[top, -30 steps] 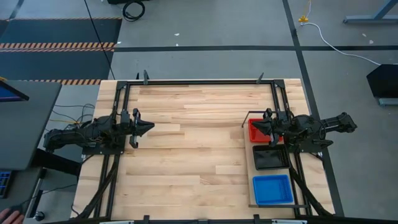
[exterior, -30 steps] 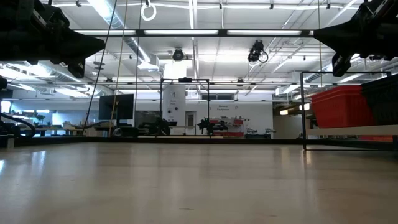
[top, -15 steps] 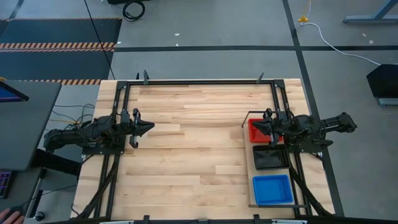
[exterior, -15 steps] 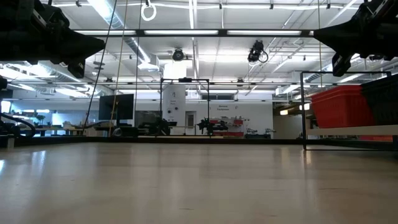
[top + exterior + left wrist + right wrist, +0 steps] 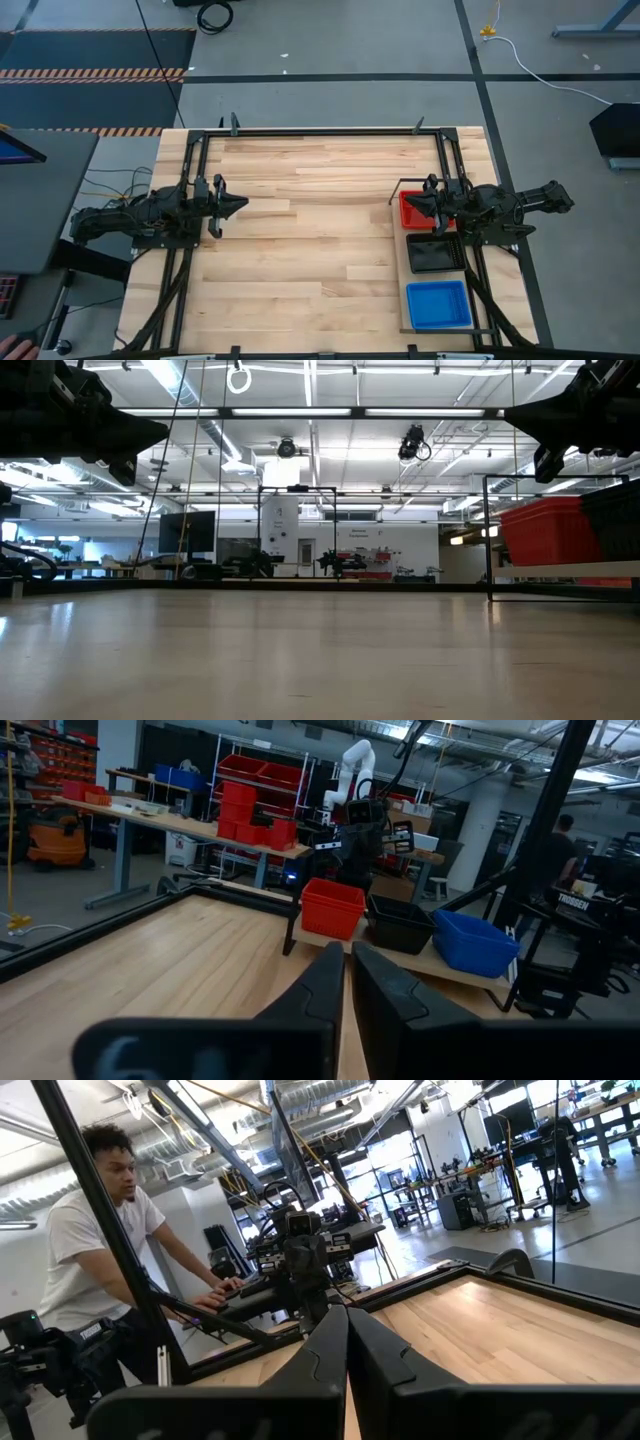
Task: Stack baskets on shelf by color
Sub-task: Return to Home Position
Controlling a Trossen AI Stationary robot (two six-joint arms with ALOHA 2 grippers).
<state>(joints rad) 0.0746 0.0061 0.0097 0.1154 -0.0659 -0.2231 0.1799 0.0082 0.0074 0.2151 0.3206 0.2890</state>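
Nothing has shifted: left pincer (image 5: 238,205) and right pincer (image 5: 420,202) hang pressed together, empty. On the shelf (image 5: 436,279), a red basket lies under the right pincer, with a black basket just beside it and a blue basket beyond. Nothing looks stacked.

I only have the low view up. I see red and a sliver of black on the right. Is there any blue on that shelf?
Observer: Yes. The high view shows a blue basket at one end of the shelf. The black basket is in the middle and the red basket at the other end.
Operator: Where exactly is the right gripper?
Observer: From above, the right gripper hangs over the red basket. Its wrist view shows the fingers closed together.
Operator: And the left one?
Observer: The left gripper sits over the table's left side, well apart from the shelf. It is shut too.
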